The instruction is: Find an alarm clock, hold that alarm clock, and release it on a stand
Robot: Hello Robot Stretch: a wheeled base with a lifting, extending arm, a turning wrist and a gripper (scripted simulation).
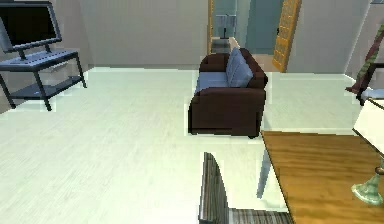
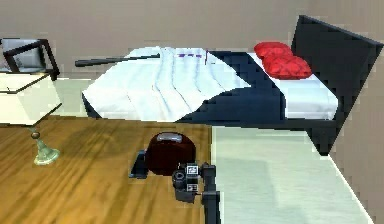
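Note:
On the wooden table [image 2: 90, 190] sits a dark red rounded object [image 2: 172, 152], near the table's right end. My arm [image 2: 211, 205] rises from the bottom edge, and its gripper [image 2: 157, 170] lies low against that red object. With the object standing on the table right behind it, I cannot tell whether the gripper holds anything. In the forward view a dark stand [image 1: 42, 72] carrying a television [image 1: 28, 27] is at the far left.
A lamp with a cream shade [image 2: 24, 98] and a greenish base [image 2: 42, 151] stands on the table's left. Beyond is a bed [image 2: 250, 85] with a white blanket, red pillows [image 2: 281, 60] and a bat [image 2: 105, 62]. Ahead are a brown armchair [image 1: 228, 95], a chair back [image 1: 213, 190] and a doorway [image 1: 250, 28].

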